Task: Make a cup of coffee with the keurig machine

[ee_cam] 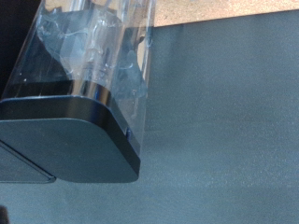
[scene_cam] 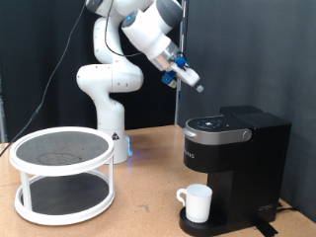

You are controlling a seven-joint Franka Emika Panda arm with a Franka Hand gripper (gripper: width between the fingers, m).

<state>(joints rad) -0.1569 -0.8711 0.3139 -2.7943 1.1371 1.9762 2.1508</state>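
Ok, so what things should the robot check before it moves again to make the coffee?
1. Cup under the spout, on the drip tray: ok.
2. Keurig machine lid down: ok, it looks closed.
3. Tool clear of the machine: ok, it hangs in the air above the lid, touching nothing.
4. Tool empty: cannot tell, the fingertips are too small to see.
5. Water in the clear tank: cannot tell.
6. White two-level rack out of the way: ok, it stands at the exterior view's left.

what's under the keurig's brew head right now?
The white cup stands on the drip tray of the keurig machine, handle to the exterior view's left. Its inside is not visible. The claw hangs above the machine, touching nothing.
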